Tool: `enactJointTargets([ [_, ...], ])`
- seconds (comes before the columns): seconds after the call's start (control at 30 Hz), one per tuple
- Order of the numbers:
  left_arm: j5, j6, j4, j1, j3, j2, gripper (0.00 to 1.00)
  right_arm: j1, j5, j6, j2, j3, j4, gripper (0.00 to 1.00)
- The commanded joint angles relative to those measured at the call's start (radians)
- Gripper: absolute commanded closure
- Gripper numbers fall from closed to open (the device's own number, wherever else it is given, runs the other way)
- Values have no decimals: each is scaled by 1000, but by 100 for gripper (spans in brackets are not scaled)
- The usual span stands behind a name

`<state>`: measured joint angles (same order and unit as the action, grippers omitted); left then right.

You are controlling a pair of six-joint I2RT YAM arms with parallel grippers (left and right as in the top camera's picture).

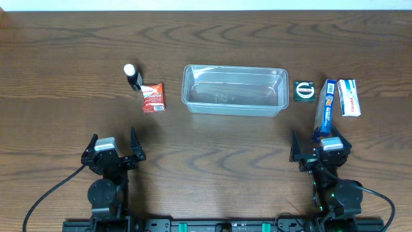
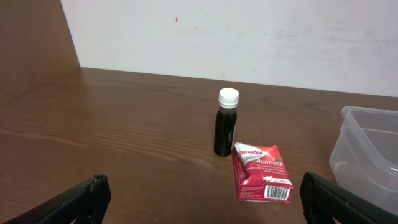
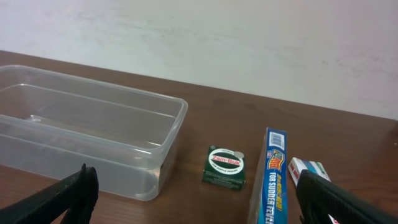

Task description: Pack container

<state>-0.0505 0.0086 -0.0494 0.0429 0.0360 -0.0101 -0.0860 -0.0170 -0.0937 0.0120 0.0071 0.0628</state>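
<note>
Right tool (image 1: 318, 145) well apart from container (image 1: 235, 67)

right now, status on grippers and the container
Left gripper open, empty. Right gripper open, empty. Container empty, mid-table. Blue box lies close ahead of right gripper.

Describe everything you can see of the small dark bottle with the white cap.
The bottle is small, slim and cylindrical. Its body is dark, nearly black and slightly glossy, and a round white cap closes it. It stands upright on the wooden table, off to the left of the clear container and apart from it. A red sachet lies just by its base, on the robot's side; whether they touch is unclear. Only a pale label edge shows, on its right side.
</note>
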Motion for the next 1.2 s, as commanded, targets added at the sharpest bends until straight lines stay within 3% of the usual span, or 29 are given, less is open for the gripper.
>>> enactJointTargets([
  [0.0,6,18,-17,-4,-32,6,2,18,21,-28,-5,-2,-2,1],
  [0.2,6,18,-17,-4,-32,6,2,18,20,-43,-5,45,32,1],
  [0.37,6,18,-17,-4,-32,6,2,18,93,-43,42,244,138,1],
  [0.77,6,18,-17,-4,-32,6,2,18,163,-149,514,822,562,1],
  [0.93,6,18,-17,-4,-32,6,2,18,160,-143,586,863,660,1],
  [1.17,6,18,-17,-4,-32,6,2,18,92,-143,597,863,648,1],
])
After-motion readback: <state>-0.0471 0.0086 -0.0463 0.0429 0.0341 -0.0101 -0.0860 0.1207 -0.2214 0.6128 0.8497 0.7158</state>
